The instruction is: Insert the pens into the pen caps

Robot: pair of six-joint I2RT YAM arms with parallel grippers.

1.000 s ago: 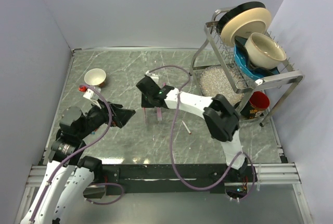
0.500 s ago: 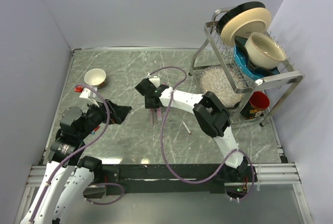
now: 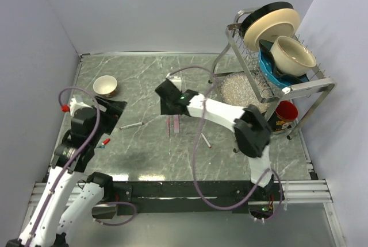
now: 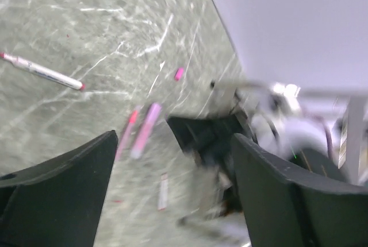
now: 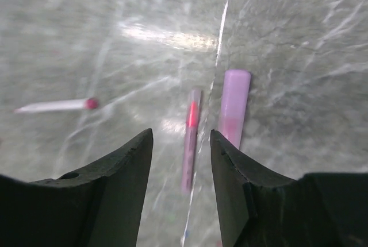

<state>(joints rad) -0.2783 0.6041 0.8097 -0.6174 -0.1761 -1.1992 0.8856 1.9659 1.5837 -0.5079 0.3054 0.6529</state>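
Note:
Two pink pens [image 3: 172,124] lie side by side mid-table, just below my right gripper [image 3: 170,99]. In the right wrist view the thin pen with a red band [image 5: 191,138] lies under the gap of my open right gripper [image 5: 181,138], and the thicker pink pen [image 5: 233,107] lies beside it. A white pen with red ends [image 3: 131,125] lies near my open, empty left gripper [image 3: 115,109]; it also shows in the left wrist view [image 4: 43,72]. Another white pen [image 3: 205,139] lies to the right. A red cap [image 3: 106,142] lies at the left. A pink cap [image 4: 179,73] lies farther off.
A small bowl [image 3: 105,84] stands at the back left. A dish rack [image 3: 276,89] with plates and bowls stands at the right, with a red cup [image 3: 286,111] under it. Grey walls close the table's left and back.
My left gripper has pulled back up and to the left, and the white pen now lies bare on the table. My right gripper has shifted slightly; the pink pens lie below it.

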